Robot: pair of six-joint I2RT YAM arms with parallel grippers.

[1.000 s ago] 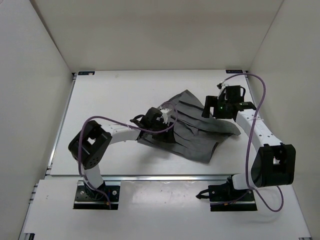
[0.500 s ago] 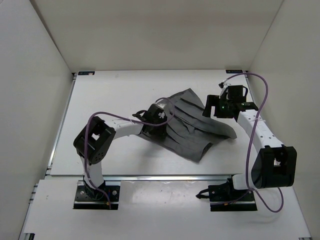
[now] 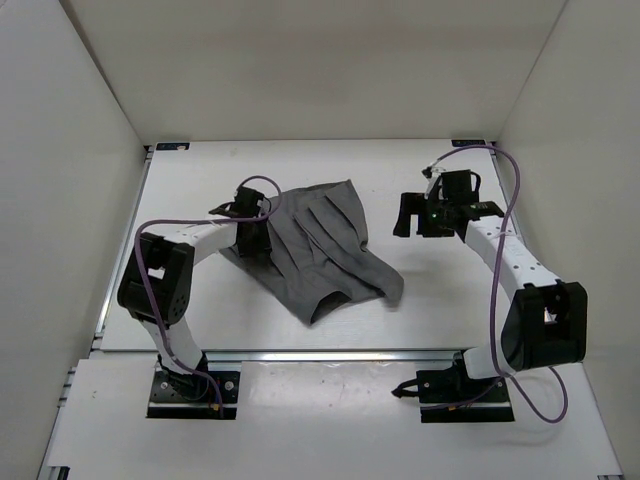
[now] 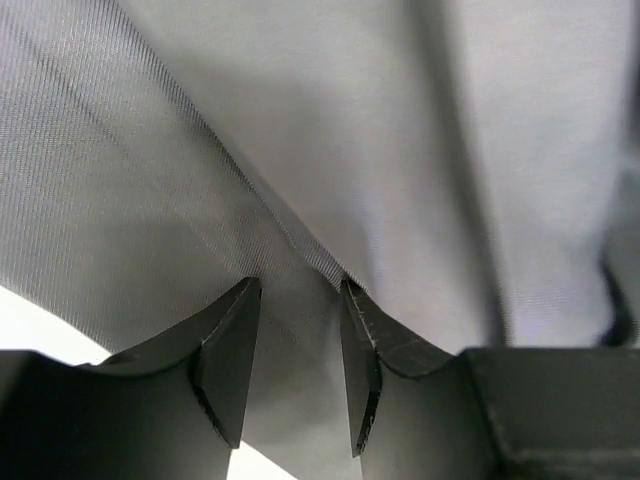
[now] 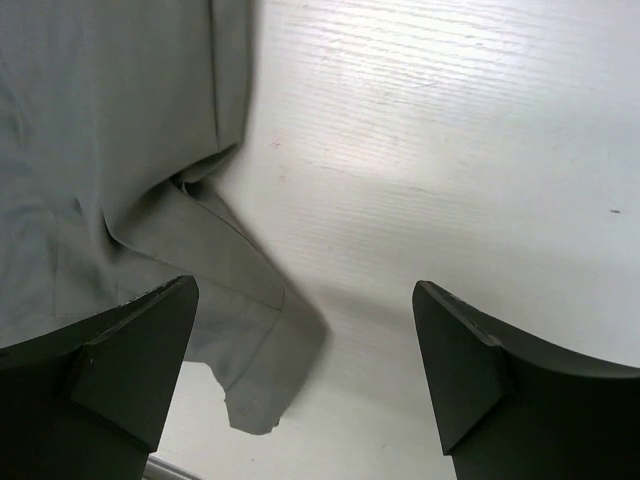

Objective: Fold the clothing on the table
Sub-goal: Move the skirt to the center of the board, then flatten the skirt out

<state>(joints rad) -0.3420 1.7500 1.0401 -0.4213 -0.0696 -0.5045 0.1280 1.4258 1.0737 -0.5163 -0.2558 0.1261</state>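
Left tool (image 3: 252, 232): pinching a fold of clothing (image 3: 320, 250) at frame's left; right tool (image 3: 404, 216): agape above counter (image 3: 450, 300). Might slip free, given the shallow bite.

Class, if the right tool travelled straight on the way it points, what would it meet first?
Most likely the bare matte white table, just beside the loose corner of the pleated grey fabric garment. The open right tool holds nothing; depth is uncertain.

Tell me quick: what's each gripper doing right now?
Left gripper: closed on a fold of the clothing.
Right gripper: open, holding nothing.
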